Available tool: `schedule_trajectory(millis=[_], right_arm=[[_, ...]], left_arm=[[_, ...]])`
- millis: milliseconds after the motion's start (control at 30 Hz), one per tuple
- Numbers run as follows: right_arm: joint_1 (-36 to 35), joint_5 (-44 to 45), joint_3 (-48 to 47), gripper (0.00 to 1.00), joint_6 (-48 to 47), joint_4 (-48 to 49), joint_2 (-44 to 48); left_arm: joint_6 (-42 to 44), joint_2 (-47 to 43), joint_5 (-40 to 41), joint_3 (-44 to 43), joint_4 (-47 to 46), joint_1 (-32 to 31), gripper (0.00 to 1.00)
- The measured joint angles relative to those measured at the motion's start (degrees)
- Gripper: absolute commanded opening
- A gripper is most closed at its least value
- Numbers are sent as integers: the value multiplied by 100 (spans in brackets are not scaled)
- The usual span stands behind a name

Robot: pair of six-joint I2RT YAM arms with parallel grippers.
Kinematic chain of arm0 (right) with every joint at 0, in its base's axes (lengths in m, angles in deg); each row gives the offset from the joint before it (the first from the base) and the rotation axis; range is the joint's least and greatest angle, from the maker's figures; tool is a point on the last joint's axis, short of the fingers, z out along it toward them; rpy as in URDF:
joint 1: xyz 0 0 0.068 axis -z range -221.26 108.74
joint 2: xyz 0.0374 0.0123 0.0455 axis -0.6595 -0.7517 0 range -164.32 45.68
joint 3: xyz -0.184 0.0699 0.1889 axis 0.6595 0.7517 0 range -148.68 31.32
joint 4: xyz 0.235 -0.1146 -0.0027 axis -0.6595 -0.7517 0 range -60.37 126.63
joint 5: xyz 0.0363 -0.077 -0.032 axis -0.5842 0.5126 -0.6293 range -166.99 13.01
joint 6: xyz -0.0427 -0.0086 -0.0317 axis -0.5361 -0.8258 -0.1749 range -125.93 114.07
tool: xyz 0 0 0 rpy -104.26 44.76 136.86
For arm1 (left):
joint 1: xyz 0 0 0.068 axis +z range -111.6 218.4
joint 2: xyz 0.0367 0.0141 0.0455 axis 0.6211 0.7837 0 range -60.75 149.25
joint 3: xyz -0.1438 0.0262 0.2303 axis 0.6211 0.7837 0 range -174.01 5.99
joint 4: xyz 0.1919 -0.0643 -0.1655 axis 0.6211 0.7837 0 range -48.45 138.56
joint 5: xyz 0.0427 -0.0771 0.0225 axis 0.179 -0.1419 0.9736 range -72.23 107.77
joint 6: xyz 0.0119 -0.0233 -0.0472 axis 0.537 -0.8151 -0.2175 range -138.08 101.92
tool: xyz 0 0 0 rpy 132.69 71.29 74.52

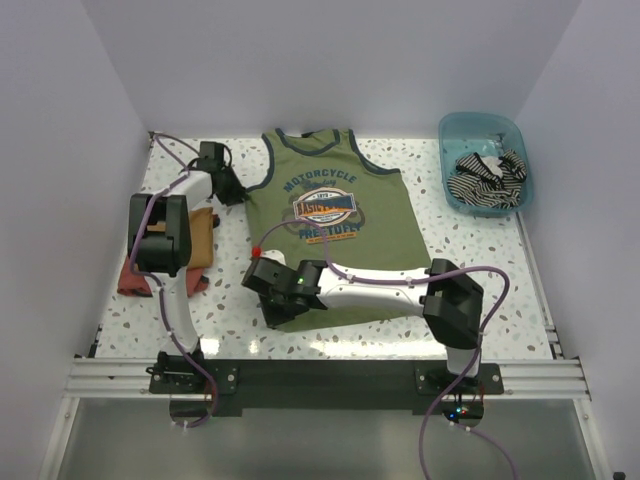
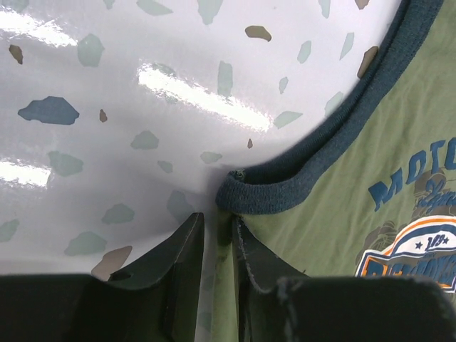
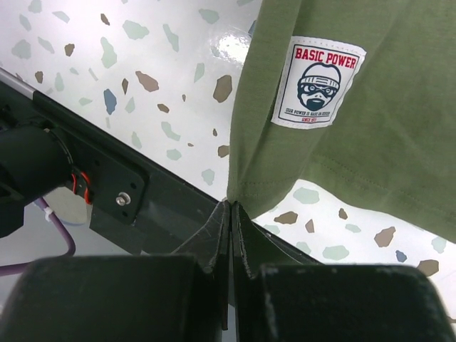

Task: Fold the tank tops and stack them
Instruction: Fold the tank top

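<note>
The olive-green tank top (image 1: 390, 240) with navy trim and a chest print lies flat, front up, in the middle of the table. My left gripper (image 1: 236, 192) is at its left armhole, part open around the green edge just below the navy trim (image 2: 285, 196); the left wrist view shows the gripper (image 2: 217, 231) with fabric between the jaws. My right gripper (image 1: 262, 285) is at the near left hem corner; the right wrist view shows it (image 3: 231, 208) shut on that corner of the tank top (image 3: 370, 157), lifted off the table. The striped tank top (image 1: 487, 178) lies crumpled in a bin.
A blue plastic bin (image 1: 480, 116) stands at the back right. A pile of folded mustard and red cloth (image 1: 203, 240) lies at the left, under my left arm. The black front rail (image 3: 107, 171) runs close to my right gripper. A white sewn label (image 3: 317, 82) sits near the hem.
</note>
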Motion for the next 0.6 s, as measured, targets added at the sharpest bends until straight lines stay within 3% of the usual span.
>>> schedule_trajectory(millis=[467,600], right_arm=[[2,4,315,0,107,13,175],[7,7,398,0,125,20,256]], left_arm=[[-9,120,-9,-76,-315,-7,27],[-24,151,-15,-76,-428,-11,19]])
